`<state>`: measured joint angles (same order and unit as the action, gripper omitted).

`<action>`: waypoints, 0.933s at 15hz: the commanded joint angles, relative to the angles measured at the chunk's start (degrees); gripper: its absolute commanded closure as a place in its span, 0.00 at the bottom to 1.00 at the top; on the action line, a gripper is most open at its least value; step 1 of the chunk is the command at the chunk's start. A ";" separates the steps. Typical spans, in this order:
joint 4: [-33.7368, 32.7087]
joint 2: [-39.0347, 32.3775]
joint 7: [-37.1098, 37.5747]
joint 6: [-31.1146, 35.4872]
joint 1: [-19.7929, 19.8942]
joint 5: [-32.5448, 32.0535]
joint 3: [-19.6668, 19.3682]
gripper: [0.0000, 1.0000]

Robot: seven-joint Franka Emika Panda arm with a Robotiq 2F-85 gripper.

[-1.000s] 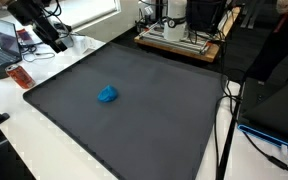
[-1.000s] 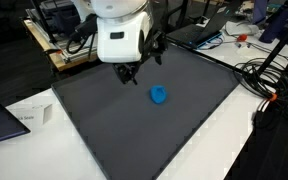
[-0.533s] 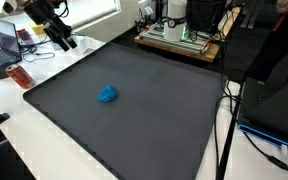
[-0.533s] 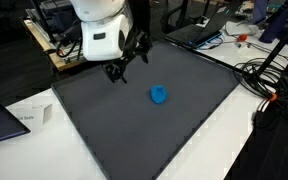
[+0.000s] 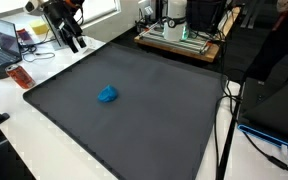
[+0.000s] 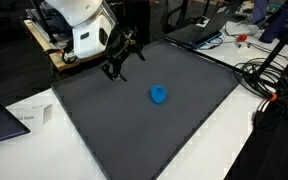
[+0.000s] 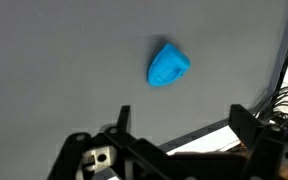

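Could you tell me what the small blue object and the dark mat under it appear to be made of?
Blue object: probably soft plastic or foam, judging by its matte, saturated colour and rounded, lumpy shape with no glints. Dark mat: likely rubber or fabric sheeting, since it is flat and uniform charcoal with a dull finish and no reflections.

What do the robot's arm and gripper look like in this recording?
The arm has a rounded white shell that ends in a black wrist section. The gripper is mostly black, with two slim linkage fingers on an open, skeletal frame.
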<state>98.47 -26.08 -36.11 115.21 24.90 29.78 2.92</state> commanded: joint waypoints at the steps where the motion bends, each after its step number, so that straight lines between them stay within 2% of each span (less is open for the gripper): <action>1: 10.43 5.18 -8.40 5.12 -0.01 8.19 -0.60 0.00; 11: 18.03 4.88 -24.06 9.80 -2.50 23.95 -3.59 0.00; 14: 19.86 5.07 -27.65 13.28 -4.13 27.16 -4.65 0.00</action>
<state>115.09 -22.80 -59.63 125.16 22.87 52.86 -0.13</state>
